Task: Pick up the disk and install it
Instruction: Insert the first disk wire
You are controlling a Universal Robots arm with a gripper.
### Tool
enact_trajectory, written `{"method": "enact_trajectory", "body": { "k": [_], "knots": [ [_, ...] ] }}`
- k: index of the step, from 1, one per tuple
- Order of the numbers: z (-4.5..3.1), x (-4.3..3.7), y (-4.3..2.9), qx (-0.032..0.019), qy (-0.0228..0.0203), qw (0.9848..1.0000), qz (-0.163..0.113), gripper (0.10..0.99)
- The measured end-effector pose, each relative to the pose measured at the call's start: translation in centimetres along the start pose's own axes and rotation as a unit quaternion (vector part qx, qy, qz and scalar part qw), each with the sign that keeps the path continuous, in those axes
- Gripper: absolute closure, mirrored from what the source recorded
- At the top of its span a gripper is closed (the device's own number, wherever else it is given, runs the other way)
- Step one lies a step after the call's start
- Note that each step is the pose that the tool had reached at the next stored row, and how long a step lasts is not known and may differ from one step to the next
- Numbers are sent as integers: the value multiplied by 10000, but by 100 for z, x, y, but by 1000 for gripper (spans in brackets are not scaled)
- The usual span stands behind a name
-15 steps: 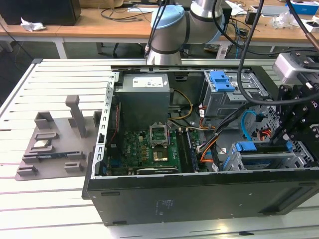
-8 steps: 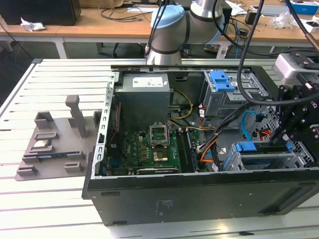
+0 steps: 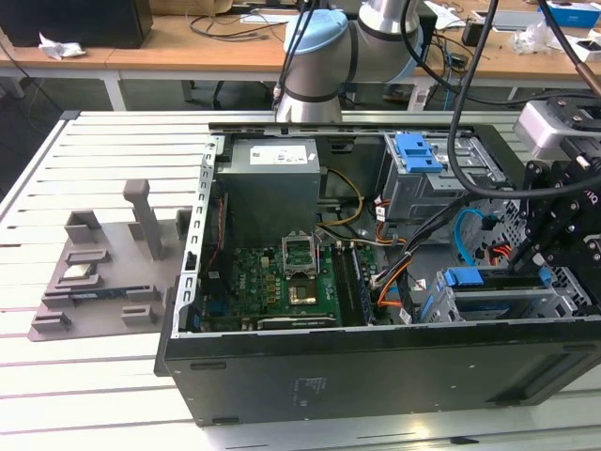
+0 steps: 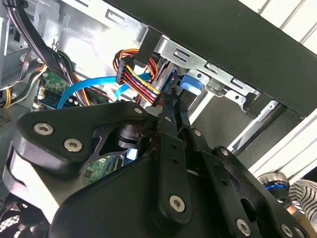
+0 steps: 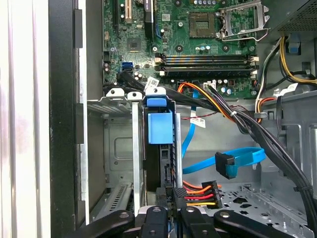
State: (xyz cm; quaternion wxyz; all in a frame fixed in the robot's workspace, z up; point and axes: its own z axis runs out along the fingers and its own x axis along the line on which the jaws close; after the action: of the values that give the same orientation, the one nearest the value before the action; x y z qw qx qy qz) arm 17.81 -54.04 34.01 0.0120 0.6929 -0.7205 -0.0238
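Lying open on the slatted table (image 3: 103, 150), the computer case (image 3: 376, 376) fills the exterior view's centre. At its lower right, the disk (image 3: 498, 299) stands edgewise in the drive cage, the gripper (image 3: 543, 252) closed on its end.

The arm (image 3: 324, 56) reaches in from behind; its black claw (image 3: 554, 249) hangs low at the exterior view's right.

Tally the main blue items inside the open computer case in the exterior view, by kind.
blue plastic latch: 1
blue data cable: 1
disk in its blue bracket: 1
Total: 3
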Motion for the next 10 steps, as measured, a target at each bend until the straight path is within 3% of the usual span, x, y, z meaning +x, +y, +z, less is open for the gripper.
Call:
{"method": "enact_trajectory", "body": {
  "k": [6,10],
  "knots": [
    [30,0,-2,-2,-1,10000,0,922],
    [-21,-1,0,5,-14,10000,-1,922]
  ]
}}
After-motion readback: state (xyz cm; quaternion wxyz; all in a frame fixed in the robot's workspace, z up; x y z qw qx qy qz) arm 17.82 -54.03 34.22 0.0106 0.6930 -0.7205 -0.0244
